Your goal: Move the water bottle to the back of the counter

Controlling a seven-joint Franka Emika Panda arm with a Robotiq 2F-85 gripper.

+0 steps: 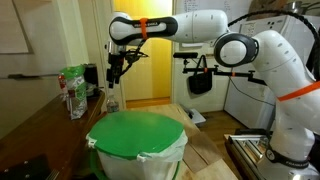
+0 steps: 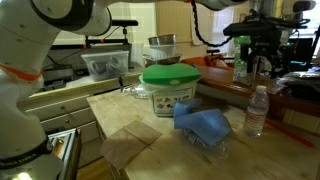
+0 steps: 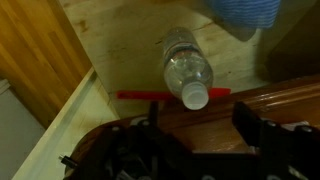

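- The green-lidded bin (image 2: pixel 168 90) stands on the light bench (image 2: pixel 115 105).
- A blue cloth (image 2: pixel 205 124) lies just beside it.
- The bottle (image 2: pixel 256 110) stands upright, right of the cloth.
- The end effector (image 3: pixel 197 123) hangs above the bottle, fingers wide apart, holding nothing.

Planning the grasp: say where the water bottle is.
In an exterior view, the slim clear plastic water bottle stands upright, right of the crumpled blue cloth.

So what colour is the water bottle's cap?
White. The cap shows best in the wrist view.

No print is legible, even on the water bottle (image 2: pixel 257 110).
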